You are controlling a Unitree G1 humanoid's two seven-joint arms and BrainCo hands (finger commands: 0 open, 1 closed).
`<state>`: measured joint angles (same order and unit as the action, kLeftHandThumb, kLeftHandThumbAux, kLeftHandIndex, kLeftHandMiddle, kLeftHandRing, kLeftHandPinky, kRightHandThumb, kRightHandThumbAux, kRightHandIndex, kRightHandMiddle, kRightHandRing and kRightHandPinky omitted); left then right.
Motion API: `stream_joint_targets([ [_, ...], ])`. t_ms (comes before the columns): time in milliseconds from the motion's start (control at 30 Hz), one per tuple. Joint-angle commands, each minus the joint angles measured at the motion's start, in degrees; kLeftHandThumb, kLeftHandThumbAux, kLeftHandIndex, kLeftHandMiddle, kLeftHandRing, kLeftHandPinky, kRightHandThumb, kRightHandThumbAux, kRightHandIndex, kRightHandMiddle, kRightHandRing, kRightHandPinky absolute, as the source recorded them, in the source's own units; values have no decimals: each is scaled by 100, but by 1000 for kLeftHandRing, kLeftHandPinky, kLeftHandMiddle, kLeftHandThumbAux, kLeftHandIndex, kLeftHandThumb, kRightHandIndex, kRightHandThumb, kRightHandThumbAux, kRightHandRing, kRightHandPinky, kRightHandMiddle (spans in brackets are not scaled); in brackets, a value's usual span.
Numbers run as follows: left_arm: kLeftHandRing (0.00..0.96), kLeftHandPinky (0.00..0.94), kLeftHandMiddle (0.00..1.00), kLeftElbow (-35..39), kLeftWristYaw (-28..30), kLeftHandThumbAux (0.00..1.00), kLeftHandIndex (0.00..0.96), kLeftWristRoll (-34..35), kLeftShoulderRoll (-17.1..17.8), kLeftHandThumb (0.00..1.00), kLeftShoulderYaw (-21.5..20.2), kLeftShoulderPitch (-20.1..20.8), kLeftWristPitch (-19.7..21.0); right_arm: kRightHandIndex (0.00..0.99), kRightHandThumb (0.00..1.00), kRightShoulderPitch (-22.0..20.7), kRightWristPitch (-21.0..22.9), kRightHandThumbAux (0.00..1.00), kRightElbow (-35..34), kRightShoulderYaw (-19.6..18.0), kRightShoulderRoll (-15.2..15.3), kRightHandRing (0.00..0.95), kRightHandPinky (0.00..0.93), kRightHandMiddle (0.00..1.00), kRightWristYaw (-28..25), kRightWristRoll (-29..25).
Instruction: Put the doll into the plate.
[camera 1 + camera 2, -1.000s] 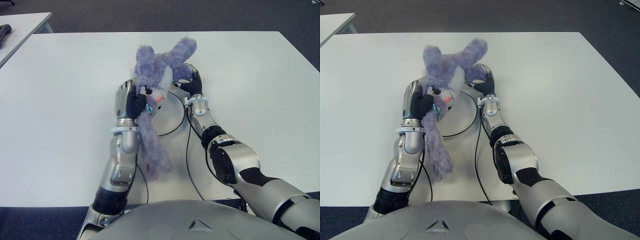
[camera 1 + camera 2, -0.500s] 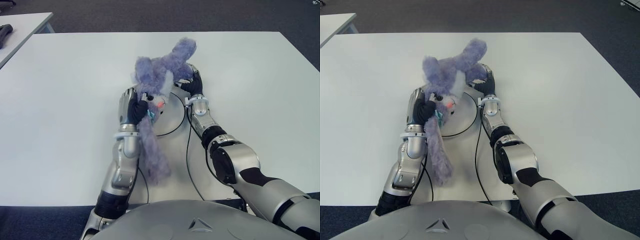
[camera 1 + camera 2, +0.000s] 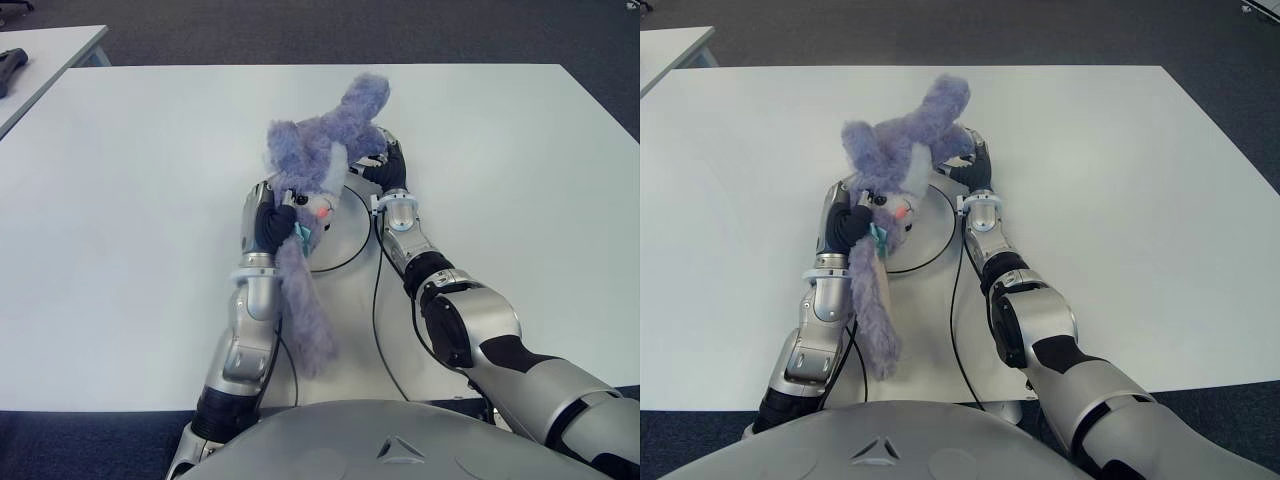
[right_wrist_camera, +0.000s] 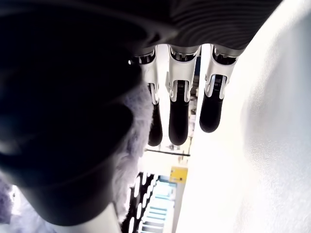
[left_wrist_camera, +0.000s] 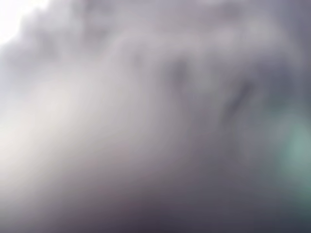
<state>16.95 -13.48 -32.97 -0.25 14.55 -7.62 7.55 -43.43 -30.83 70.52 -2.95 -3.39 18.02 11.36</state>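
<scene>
A white table point(image 3: 120, 200) is filling the view, dark floor lying past its far edge. The left hand point(image 3: 268, 222) is curling round the purple doll point(image 3: 310, 165) by its face, while the right hand point(image 3: 388, 165) is resting open against a limb on its right. The doll is sitting over the white plate point(image 3: 345, 235), one long limb trailing off the near rim. Bare tabletop is spreading wide left, right and far

White table point(image 3: 140, 200) on dark carpet point(image 3: 300, 30); second table point(image 3: 45, 55) beside.
</scene>
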Motion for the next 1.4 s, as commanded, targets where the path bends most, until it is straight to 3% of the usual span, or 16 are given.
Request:
stream_joint_targets([
  [33, 900, 871, 498, -368, 501, 613, 836, 313, 4, 962, 259, -495, 310, 219, 20, 1334, 327, 929, 700, 95, -153, 263, 250, 280, 47, 113],
  [800, 894, 865, 498, -148, 547, 612, 827, 95, 341, 963, 504, -877, 170, 223, 0, 1334, 307, 919, 696, 80, -203, 261, 235, 281, 24, 53],
  [1067, 894, 875, 499, -419, 425, 611, 823, 155, 382, 964, 608, -1055, -99, 222, 0, 1333, 305, 923, 696, 65, -218, 257, 240, 277, 49, 43],
  [1233, 884, 869, 499, -767, 373, 611, 811, 255, 401, 965, 531, -964, -345, 218, 0, 1337, 320, 922, 698, 76, -214, 259, 255, 275, 53, 54],
  [1300, 873, 862, 499, -1135, 349, 611, 793, 363, 439, 965, 429, -825, -549, 218, 0, 1339, 315, 925, 697, 81, -213, 260, 258, 275, 67, 61],
  [1367, 835, 822, 595, -1467, 335, 645, 500, 470, 473, 874, 345, -718, -755, 218, 3, 1340, 311, 936, 696, 87, -211, 264, 266, 275, 81, 68],
  [1400, 830, 817, 607, -1547, 330, 648, 470, 493, 478, 864, 323, -696, -818, 218, 6, 1340, 309, 936, 696, 89, -210, 264, 267, 275, 85, 70],
])
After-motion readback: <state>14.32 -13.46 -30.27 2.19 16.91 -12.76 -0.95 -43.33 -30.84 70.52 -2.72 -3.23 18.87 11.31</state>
